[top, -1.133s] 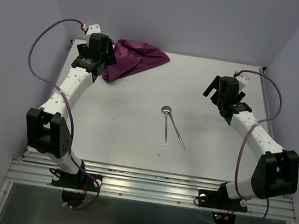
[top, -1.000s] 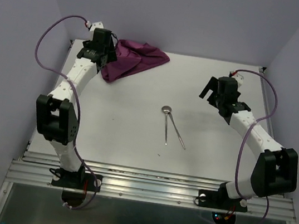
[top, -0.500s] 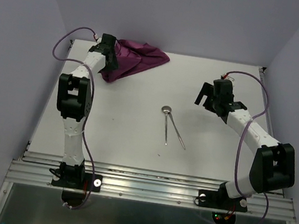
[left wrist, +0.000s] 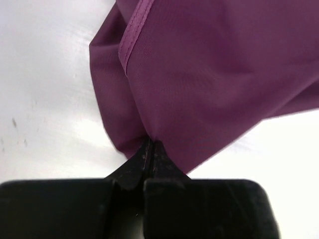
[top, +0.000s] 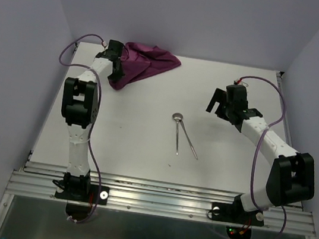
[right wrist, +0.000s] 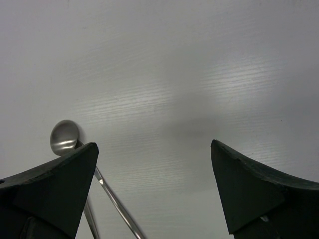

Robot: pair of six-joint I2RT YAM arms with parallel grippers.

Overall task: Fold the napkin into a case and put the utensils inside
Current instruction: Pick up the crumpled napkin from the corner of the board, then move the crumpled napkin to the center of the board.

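Note:
The plum-purple napkin [top: 149,61] lies bunched at the table's back left; it fills the left wrist view [left wrist: 209,74]. No case is in view. My left gripper [top: 115,66] [left wrist: 151,143] is shut on a fold at the napkin's near left edge. The utensils lie mid-table in a narrow V: a spoon [top: 177,133] with its round bowl toward the back, and a thin rod [top: 190,142]. My right gripper [top: 217,101] [right wrist: 154,145] hovers open to their right with nothing between its fingers. The spoon bowl [right wrist: 64,137] and the rod [right wrist: 115,201] show beside its left finger.
The white table [top: 125,150] is closed in by lilac walls at the back [top: 187,15] and on both sides. A metal rail [top: 159,200] runs along the near edge by the arm bases. Purple cables loop off both arms.
My left arm has come down and its jaws have closed on the napkin's edge. My right gripper has drifted a little left toward the utensils, still open.

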